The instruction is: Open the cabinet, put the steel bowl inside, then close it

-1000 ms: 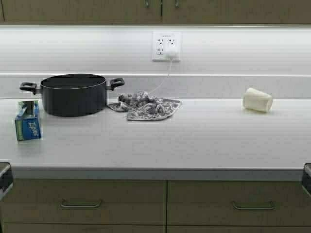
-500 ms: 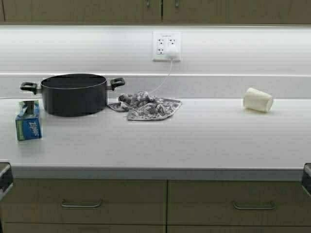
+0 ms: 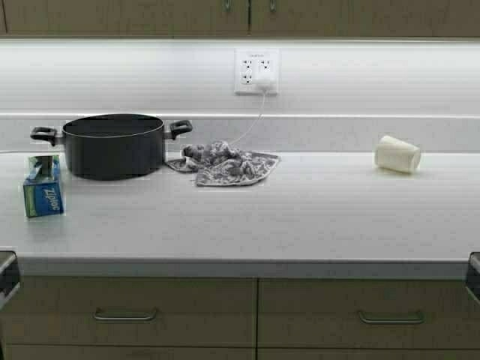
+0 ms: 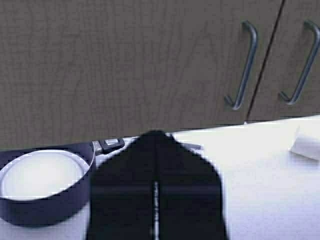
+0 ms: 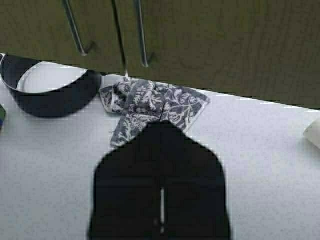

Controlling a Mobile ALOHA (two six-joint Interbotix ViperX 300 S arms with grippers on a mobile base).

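The cabinet [image 3: 150,15] is running along the top edge of the high view. Both its doors are sitting shut, and the two small bar handles [image 3: 227,6] are hanging side by side at the top centre, either side of the seam between the doors. Where the steel bowl is sitting cannot be told from any of the three views.

The bench [image 3: 300,225] is stretching across the middle of the frame. At its left, a black two-handled pot [image 3: 112,146] is standing upright against the back wall. A blue box of bags [image 3: 43,187] is standing just in front of the pot's left side. A patterned grey cloth [image 3: 225,163] is lying crumpled just right of the pot, under a white wall outlet [image 3: 256,71] whose cord [image 3: 251,124] is trailing down towards it. At the right of the frame, well apart from the rest, a cream cup [image 3: 397,154] is lying on its side. Below the bench, drawer fronts [image 3: 127,315] with horizontal handles are filling the bottom of the frame.

The left gripper [image 4: 156,137] is hanging low at the bench's front edge, pointing towards the pot and the cabinet, its jaws pressed together on nothing. The right gripper [image 5: 161,127] is doing likewise, pointing at the cloth, its jaws also closed and empty.
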